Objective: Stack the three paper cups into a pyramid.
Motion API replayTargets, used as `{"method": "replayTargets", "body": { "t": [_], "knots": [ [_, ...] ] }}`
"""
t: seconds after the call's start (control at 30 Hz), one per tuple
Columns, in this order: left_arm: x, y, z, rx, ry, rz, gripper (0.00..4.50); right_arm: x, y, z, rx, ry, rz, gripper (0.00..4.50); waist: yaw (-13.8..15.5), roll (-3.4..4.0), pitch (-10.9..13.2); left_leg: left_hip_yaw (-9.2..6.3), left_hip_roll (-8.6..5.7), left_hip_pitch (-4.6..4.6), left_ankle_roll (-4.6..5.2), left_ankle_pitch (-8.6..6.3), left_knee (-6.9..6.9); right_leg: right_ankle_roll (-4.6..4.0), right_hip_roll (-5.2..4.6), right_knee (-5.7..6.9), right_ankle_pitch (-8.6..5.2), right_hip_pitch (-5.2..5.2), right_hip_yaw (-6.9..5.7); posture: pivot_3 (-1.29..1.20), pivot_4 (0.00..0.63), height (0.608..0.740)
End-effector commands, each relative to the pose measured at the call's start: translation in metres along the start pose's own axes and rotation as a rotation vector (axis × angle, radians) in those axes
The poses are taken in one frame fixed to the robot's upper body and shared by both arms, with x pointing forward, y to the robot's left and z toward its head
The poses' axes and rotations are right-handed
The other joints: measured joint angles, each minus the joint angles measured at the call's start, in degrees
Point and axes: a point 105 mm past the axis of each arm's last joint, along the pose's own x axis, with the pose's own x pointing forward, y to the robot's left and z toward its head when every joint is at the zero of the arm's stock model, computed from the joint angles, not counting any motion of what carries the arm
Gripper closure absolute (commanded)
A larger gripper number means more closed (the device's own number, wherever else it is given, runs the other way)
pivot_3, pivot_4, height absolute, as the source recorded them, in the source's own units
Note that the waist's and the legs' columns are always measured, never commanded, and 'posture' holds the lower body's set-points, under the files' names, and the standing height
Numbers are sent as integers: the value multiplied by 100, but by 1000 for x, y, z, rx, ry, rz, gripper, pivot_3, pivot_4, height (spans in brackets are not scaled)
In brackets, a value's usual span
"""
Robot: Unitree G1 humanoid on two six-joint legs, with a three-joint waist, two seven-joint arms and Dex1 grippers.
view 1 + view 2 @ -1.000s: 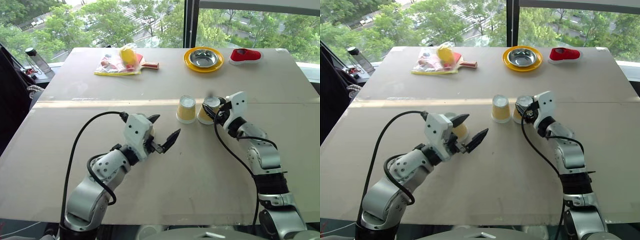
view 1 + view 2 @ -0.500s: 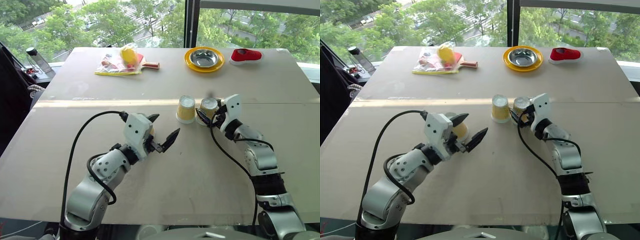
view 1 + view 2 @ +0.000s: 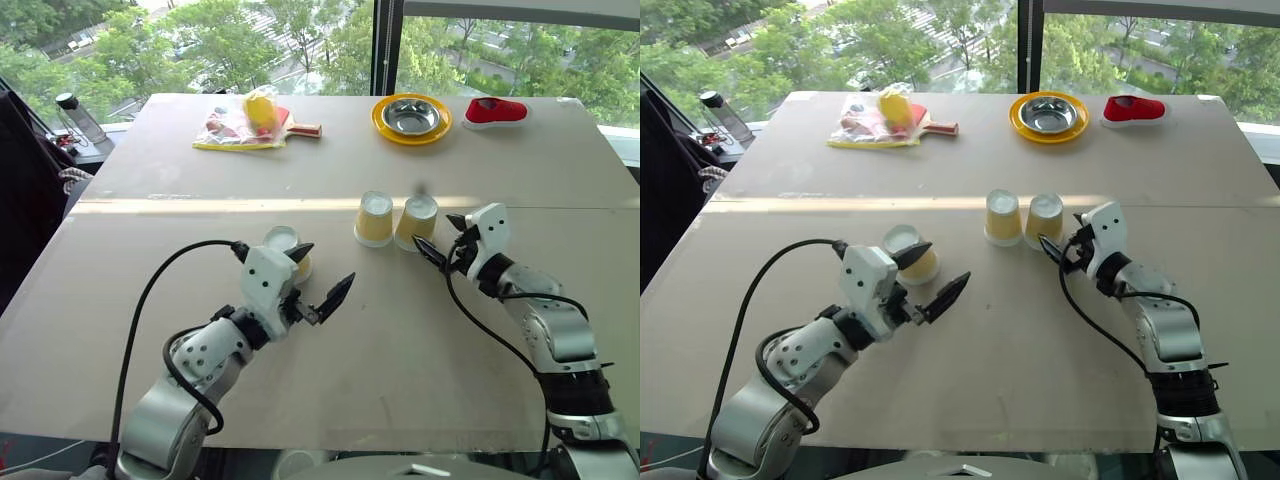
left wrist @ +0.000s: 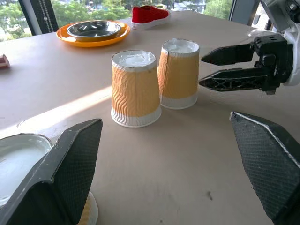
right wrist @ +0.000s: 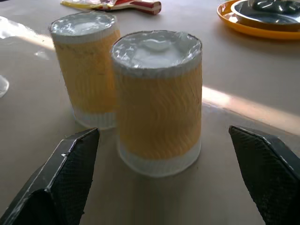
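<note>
Cups, three alike, stand upside down on the tabletop (image 3: 400,340), white bases up. Farthest left is the first cup (image 3: 283,245), alone, just behind the left claw (image 3: 322,283). That claw has its two black fingers spread wide apart and holds nothing; the near finger tip sits right at the cup's side, though contact cannot be told. In the left wrist view this cup (image 4: 18,159) peeks past one finger at the edge.

Toward the middle of the tabletop the second cup (image 3: 374,218) and the third cup (image 3: 417,222) stand side by side, touching or very nearly so. They are well apart from the first cup.

Just right of the pair is the right claw (image 3: 441,240), pointing at the third cup from its right side. Its fingers are apart and empty, with the tips close to the cup but clear of it. The right wrist view shows the third cup (image 5: 158,101) straight ahead between the spread fingers, with the second cup (image 5: 85,70) beside and behind it.

Along the far edge lie a yellow bag with a paddle (image 3: 245,122), a yellow plate with a steel bowl (image 3: 411,117), and a red shoe (image 3: 497,110).
</note>
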Motion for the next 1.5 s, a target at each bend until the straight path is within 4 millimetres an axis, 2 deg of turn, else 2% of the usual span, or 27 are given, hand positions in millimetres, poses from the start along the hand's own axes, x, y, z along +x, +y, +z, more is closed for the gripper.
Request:
{"method": "replayTargets", "body": {
  "t": [0.03,0.17,0.27,0.37,0.5,0.67,0.77,1.03,1.1,1.13,1.17,1.5],
  "knots": [
    [-13,3,22,119,-113,101,0,-28,20,10,-2,0,174,124,19,0,1,0,0,0,0,0,-3,0,-1,-2,0,2,2,0,150,740],
    [-31,40,-10,133,7,451,0,-65,56,24,-12,-77,431,124,43,-2,3,2,1,4,2,-1,-13,0,0,-6,0,9,5,0,150,740],
    [-32,56,-24,124,38,579,0,-73,66,33,-25,-151,499,124,84,-10,8,1,2,12,5,-3,-15,0,1,-3,0,19,2,0,150,740],
    [-22,52,-28,107,21,551,0,-75,67,40,-21,-236,503,124,132,-39,16,-7,2,15,15,-9,-9,-2,1,-1,6,22,-11,0,150,740],
    [-10,51,-31,116,13,512,0,-76,65,39,-27,-253,498,124,163,-41,19,-8,-1,9,3,-2,3,-1,-2,-5,7,22,-13,0,150,740],
    [8,63,-34,127,-12,510,0,-74,65,38,-41,-252,482,124,151,-41,19,-10,0,7,2,-1,2,-1,0,-1,7,21,-14,0,150,740],
    [18,64,-35,135,-29,481,0,-74,68,38,-45,-253,481,124,148,-41,19,-9,0,7,2,-1,3,-1,0,-1,7,21,-16,0,150,740],
    [31,71,-35,142,-65,465,0,-74,70,37,-50,-242,464,124,141,-41,19,-9,0,6,2,-1,5,0,0,-2,7,20,-18,0,150,740],
    [32,71,-32,166,-84,459,505,-74,69,37,-50,-242,461,0,141,-41,19,-9,0,6,2,-1,6,0,0,-1,7,20,-18,0,150,740],
    [33,71,-32,165,-86,459,553,-74,69,37,-49,-243,460,0,141,-41,19,-9,0,6,2,-1,6,0,0,-1,7,20,-18,0,150,740],
    [33,71,-33,154,-81,459,1284,-75,69,37,-49,-242,459,0,141,-41,19,-10,0,6,1,-1,7,0,1,0,7,20,-18,0,150,740],
    [33,76,-34,136,-74,455,1284,-75,67,38,-54,-244,454,0,140,-41,19,-10,0,6,2,-1,8,0,1,0,7,20,-18,0,150,740]
  ]
}}
